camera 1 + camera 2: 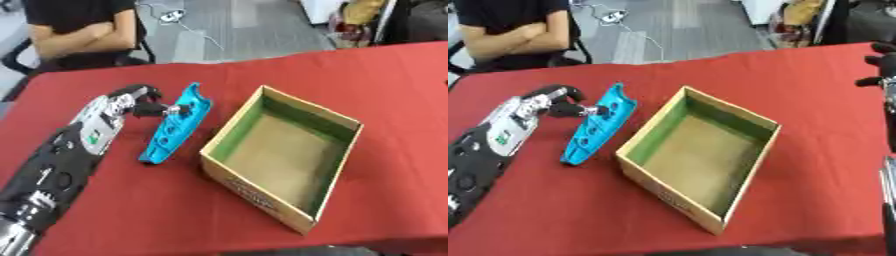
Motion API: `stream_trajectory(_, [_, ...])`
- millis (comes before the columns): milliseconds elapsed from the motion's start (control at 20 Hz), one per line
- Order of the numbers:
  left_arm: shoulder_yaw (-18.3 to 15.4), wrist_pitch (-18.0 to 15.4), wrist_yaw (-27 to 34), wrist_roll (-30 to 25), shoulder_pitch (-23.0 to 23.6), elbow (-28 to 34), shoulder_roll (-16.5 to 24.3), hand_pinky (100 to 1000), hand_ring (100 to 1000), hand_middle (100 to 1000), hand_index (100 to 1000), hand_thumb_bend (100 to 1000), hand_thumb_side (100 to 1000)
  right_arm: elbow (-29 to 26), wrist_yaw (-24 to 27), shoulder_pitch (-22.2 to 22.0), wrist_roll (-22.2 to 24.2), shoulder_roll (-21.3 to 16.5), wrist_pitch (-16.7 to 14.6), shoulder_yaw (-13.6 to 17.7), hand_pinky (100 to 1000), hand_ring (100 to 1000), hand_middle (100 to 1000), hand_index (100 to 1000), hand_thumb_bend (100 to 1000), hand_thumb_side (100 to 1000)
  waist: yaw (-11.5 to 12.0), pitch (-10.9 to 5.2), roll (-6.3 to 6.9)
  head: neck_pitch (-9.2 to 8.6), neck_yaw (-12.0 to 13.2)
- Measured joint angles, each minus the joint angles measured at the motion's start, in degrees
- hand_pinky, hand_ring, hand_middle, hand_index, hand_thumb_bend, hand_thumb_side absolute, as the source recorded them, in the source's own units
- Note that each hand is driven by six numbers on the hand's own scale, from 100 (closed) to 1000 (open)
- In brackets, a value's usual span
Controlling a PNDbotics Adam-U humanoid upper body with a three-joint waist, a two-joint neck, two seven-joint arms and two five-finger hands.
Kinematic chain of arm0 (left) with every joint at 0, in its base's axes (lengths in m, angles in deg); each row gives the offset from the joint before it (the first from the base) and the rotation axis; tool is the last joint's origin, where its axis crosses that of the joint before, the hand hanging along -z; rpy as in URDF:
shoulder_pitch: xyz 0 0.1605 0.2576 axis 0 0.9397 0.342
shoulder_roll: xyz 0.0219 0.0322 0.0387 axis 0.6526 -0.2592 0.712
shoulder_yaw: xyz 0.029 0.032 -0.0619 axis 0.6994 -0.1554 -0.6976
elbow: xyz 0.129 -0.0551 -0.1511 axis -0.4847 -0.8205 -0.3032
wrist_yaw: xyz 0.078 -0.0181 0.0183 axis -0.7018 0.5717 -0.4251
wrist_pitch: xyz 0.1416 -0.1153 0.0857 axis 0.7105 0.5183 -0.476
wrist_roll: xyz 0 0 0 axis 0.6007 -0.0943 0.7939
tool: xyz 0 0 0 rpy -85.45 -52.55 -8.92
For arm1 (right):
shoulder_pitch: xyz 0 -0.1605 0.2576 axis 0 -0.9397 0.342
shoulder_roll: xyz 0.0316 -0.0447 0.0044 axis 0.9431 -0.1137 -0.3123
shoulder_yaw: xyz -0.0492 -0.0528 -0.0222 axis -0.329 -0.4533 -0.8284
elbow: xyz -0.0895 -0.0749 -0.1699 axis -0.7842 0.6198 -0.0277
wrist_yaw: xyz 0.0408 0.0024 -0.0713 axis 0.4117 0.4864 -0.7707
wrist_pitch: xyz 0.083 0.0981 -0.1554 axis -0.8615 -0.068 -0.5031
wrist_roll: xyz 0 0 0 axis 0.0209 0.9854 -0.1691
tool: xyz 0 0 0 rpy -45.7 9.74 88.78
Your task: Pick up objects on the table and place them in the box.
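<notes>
A long flat blue plastic object [176, 125] with holes lies on the red table, just left of the open cardboard box [282, 155]. My left hand [138, 102] reaches in from the lower left; its curled fingers and thumb pinch the upper left edge of the blue object. The box holds nothing that I can see; its inner wall is green. My right hand [881, 70] shows only at the far right edge of the right eye view, dark, well away from the box.
The red table [367, 85] has free cloth behind and right of the box. A seated person with folded arms is at the far left edge, not touching anything. The table's front edge lies just below the box.
</notes>
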Motion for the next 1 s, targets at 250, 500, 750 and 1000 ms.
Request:
stream_trajectory(250, [0.9,0.0,0.1,-1.1,0.4,0.0,-0.1,631,728,800,870,925,726,0.0,0.0,0.0,0.0,0.0,0.0,0.0,593,810,826,1000,452,954,0.0,0.02,0.0,0.0,0.0])
stream_trajectory(500, [2.1,-0.7,-0.5,-3.0,0.4,-1.7,-1.0,638,730,799,871,928,725,0.0,0.0,0.0,0.0,0.0,0.0,0.0,593,810,826,1000,452,954,-0.3,0.21,0.0,0.0,0.1])
stream_trajectory(750, [3.1,-1.8,-1.9,-4.6,0.1,-3.5,-1.5,647,729,788,868,931,724,0.0,0.0,0.1,0.0,0.0,0.0,0.0,593,810,826,1000,452,956,-0.3,0.26,0.0,0.0,0.2])
stream_trajectory(1000, [3.0,-2.6,-3.4,-5.4,-0.7,-5.4,-2.0,647,713,754,852,910,709,0.0,0.0,0.3,0.0,0.0,0.0,0.0,593,810,826,1000,452,956,-0.3,0.19,0.01,0.0,0.3])
